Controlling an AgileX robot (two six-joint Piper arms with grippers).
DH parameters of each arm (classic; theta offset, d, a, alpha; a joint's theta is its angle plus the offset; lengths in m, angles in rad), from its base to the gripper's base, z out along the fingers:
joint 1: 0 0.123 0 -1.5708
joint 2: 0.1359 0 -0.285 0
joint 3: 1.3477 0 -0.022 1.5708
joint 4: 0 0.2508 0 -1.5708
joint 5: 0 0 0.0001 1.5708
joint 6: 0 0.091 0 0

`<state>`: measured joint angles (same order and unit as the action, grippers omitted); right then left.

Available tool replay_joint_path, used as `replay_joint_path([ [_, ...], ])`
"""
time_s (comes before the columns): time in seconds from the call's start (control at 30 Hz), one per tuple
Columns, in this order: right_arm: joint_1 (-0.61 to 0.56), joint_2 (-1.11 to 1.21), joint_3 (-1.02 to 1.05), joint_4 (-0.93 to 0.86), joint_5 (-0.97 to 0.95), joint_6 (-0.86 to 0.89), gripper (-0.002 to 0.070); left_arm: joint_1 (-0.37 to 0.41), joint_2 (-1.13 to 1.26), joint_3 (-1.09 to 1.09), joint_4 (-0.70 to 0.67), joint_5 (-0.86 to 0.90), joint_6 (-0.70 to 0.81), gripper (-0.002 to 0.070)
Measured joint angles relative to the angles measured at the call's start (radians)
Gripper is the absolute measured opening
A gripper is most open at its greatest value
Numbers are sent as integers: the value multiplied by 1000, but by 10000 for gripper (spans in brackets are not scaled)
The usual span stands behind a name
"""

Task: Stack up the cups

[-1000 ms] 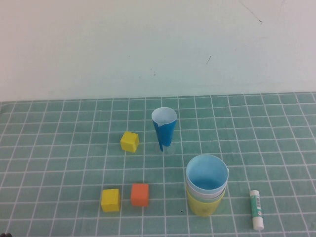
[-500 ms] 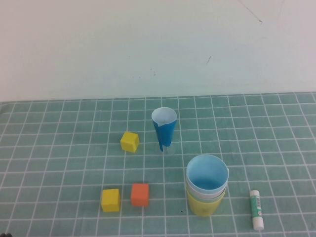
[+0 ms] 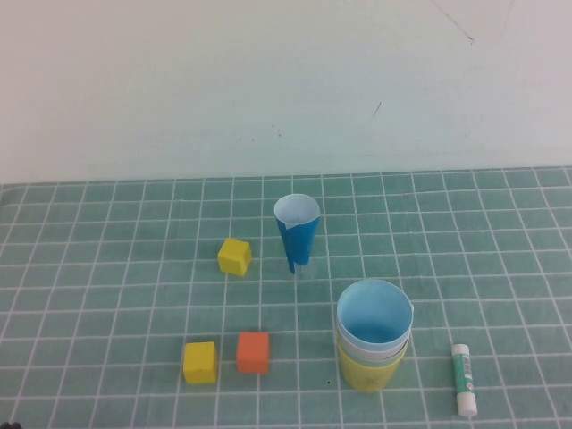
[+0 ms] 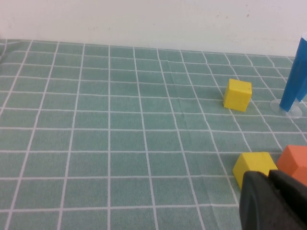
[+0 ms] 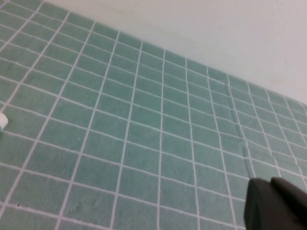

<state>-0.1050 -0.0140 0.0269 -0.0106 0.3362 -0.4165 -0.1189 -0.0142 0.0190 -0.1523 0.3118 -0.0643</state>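
The cups (image 3: 374, 335) stand nested in one stack at the front right of the green grid mat (image 3: 107, 295). A light blue cup (image 3: 375, 313) is on top, a pale rim (image 3: 356, 349) shows under it, and a yellow cup (image 3: 368, 374) is at the bottom. Neither arm shows in the high view. In the left wrist view my left gripper (image 4: 268, 175) is shut and empty, high over the mat just short of a yellow block (image 4: 253, 165). My right gripper (image 5: 270, 182) is shut and empty over bare mat.
A narrow dark-blue cone cup (image 3: 297, 231) stands mid-mat. A yellow block (image 3: 234, 256) lies to its left. Another yellow block (image 3: 199, 362) and an orange block (image 3: 253, 352) sit at the front. A glue stick (image 3: 463, 379) lies right of the stack.
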Motion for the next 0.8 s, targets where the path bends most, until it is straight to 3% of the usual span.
replay_joint_path([
  [0.47, -43, 0, -2, -2, 2, 16, -1, 0, 0, 0, 0, 0, 2, -2],
  [0.8, -43, 0, -2, -2, 2, 320, -1, 0, 0, 0, 0, 0, 2, -2],
])
